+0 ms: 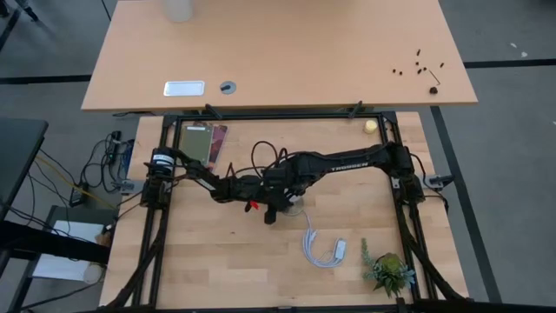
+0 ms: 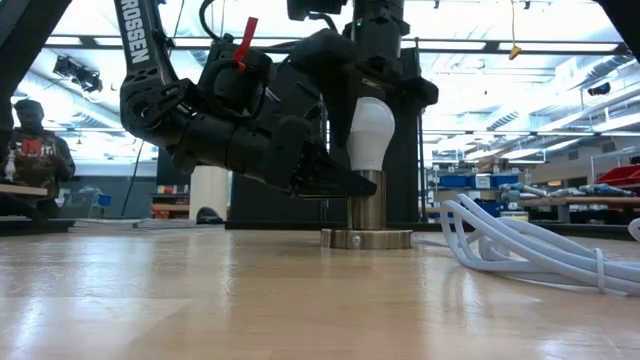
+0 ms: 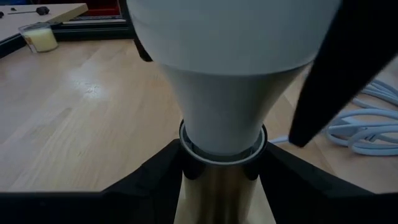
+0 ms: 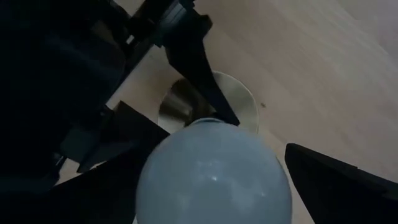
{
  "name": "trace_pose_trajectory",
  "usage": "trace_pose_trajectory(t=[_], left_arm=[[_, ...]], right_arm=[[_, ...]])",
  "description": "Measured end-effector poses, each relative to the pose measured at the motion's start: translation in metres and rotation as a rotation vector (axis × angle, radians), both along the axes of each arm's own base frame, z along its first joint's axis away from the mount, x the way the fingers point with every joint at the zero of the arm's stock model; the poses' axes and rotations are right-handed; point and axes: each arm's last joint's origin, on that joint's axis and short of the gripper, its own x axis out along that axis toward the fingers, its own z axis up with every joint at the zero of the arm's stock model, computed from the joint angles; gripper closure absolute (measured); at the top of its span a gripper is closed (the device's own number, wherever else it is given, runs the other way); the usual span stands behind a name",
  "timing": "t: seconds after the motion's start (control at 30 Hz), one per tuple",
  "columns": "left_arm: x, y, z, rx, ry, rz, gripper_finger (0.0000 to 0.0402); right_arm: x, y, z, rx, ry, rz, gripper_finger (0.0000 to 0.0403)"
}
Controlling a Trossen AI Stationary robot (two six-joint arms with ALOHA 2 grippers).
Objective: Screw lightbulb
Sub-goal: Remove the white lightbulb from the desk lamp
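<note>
The frosted-white lightbulb (image 2: 372, 128) stands upright with its base in a brass socket (image 2: 366, 208), whose round disc foot (image 2: 366, 238) rests on the table at mid-table (image 1: 295, 207). My right gripper (image 2: 372, 95) comes down from above and is open around the bulb's round head (image 4: 211, 180). My left gripper (image 3: 221, 186) comes in low from the table's left and is shut on the socket's stem. The bulb's screw base is hidden inside the socket. My left gripper pinches the socket's upright stem (image 3: 217, 193) between its two fingers, just under the collar. The fingers come level from the table's left and lie across the stem. The socket stands upright on its foot on the table. My right gripper has the bulb's wide head between its two open fingers (image 3: 326, 68), from above, pointing down. One finger lies against the head's side (image 4: 140, 186). The other finger stands clear of the head. The bulb stands upright in the socket.
A coiled white cable with a plug (image 1: 323, 248) lies just right of the socket, toward the near edge (image 2: 540, 250). A small potted plant (image 1: 388, 271) stands near right and a candle jar (image 3: 38, 36) at the far right. A person (image 2: 30, 150) sits beyond the table.
</note>
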Motion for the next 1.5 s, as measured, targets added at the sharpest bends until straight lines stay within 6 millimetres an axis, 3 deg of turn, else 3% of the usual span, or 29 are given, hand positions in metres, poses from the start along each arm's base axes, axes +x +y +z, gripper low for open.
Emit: trace_pose_trajectory(t=[0.5, 0.8, 1.0, 1.2, 1.33, 1.5], left_arm=[[0.000, 0.000, 0.000, 0.002, 0.004, -0.001, 0.0201], [0.000, 0.000, -0.001, 0.004, 0.006, -0.001, 0.0201], [0.000, 0.000, -0.001, 0.006, 0.007, -0.001, 0.0201], [0.000, 0.000, -0.001, 0.008, 0.007, -0.002, 0.0201], [0.000, 0.000, -0.001, 0.008, 0.007, -0.002, 0.0201], [0.000, 0.000, -0.001, 0.008, 0.007, -0.002, 0.0201]], right_arm=[[0.000, 0.000, -0.018, 0.075, 0.005, 0.006, 0.0036], [0.000, -0.003, -0.018, 0.073, 0.006, 0.016, 0.0117], [0.000, -0.003, -0.018, 0.059, 0.006, 0.127, 0.0154], [0.000, -0.004, -0.018, 0.022, 0.010, 0.428, 0.0127], [0.000, -0.002, -0.018, -0.019, 0.014, 0.747, 0.0122], [0.000, -0.001, -0.018, -0.095, 0.029, 1.209, 0.0145]])
